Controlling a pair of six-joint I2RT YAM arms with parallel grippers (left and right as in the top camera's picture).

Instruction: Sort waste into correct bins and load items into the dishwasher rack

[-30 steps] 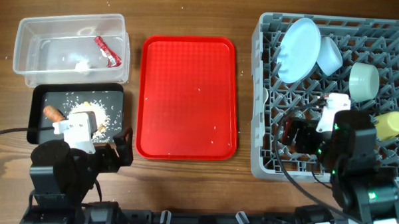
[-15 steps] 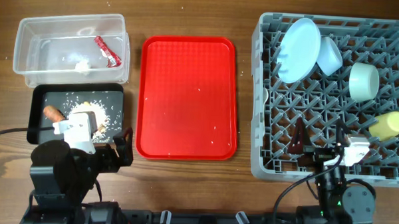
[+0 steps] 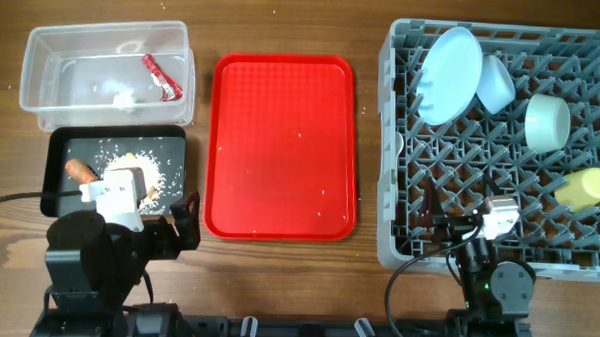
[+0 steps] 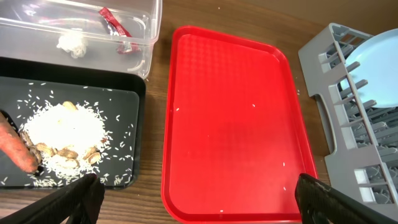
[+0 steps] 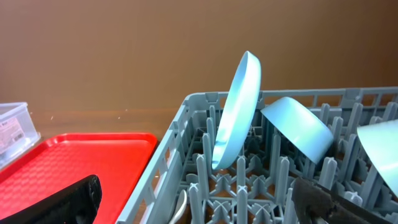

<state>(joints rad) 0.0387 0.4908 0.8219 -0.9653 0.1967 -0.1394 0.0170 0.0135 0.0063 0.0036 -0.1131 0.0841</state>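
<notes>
The grey dishwasher rack (image 3: 406,142) holds an upright pale blue plate (image 3: 451,74) (image 5: 239,106), a tilted blue bowl (image 3: 496,83) (image 5: 298,127), a paler bowl (image 3: 547,122) and a yellow cup (image 3: 590,187). A white spoon (image 5: 180,208) lies low in the rack near its left wall. My right gripper (image 3: 448,222) (image 5: 199,208) hangs open and empty over the rack's front part. The clear tub (image 3: 44,50) holds the red wrapper (image 3: 163,76) (image 4: 115,25). The black tray (image 3: 61,145) holds the carrot (image 3: 80,169) (image 4: 15,146) and crumbs (image 4: 65,134). My left gripper (image 3: 173,224) (image 4: 199,205) stands open and empty.
A flat red tray (image 3: 281,148) (image 4: 236,118) lies between the bins and the rack, with a few crumbs on it. A white crumpled scrap (image 3: 125,100) sits in the clear tub. Both arm bases stand at the table's front edge.
My right arm has turned its gripper and lowered it a little over the rack's front part. The left arm has not moved.
</notes>
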